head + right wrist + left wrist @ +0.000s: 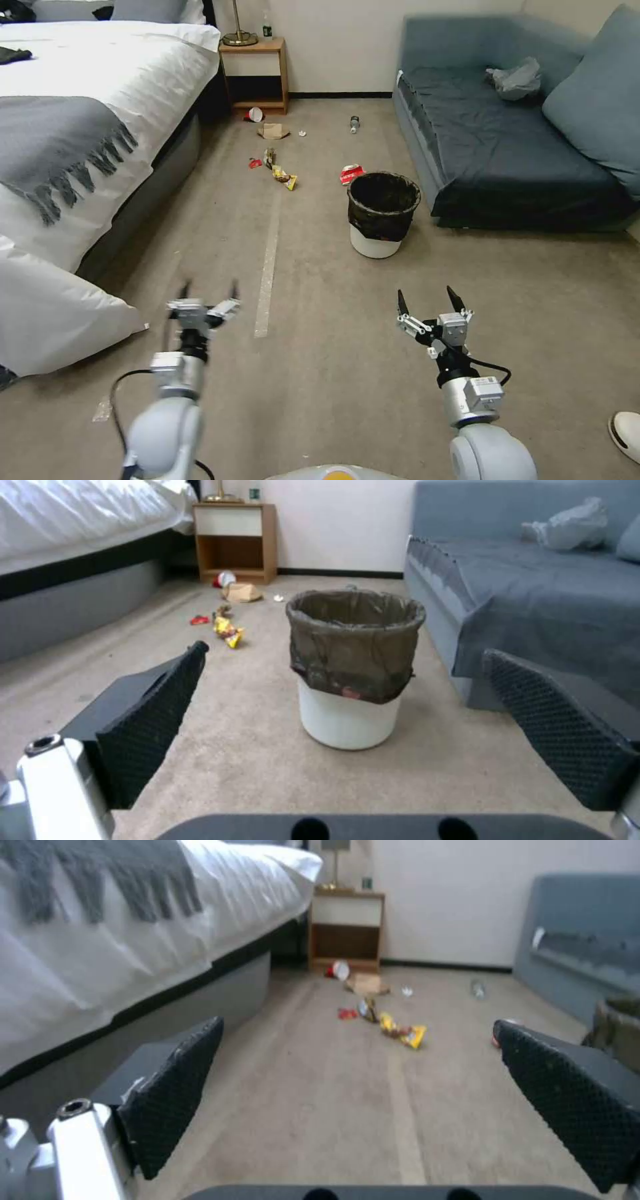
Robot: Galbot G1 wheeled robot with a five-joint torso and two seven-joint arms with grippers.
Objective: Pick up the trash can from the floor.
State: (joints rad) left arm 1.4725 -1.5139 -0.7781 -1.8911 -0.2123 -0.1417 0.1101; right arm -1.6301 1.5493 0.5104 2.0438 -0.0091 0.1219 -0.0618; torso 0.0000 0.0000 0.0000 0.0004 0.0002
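Left pincer (207, 291) and right pincer (431, 300) both raised forward, fingers spread, holding nothing.

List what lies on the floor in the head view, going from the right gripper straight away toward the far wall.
right gripper → trash can → red wrapper → bottle → far wall
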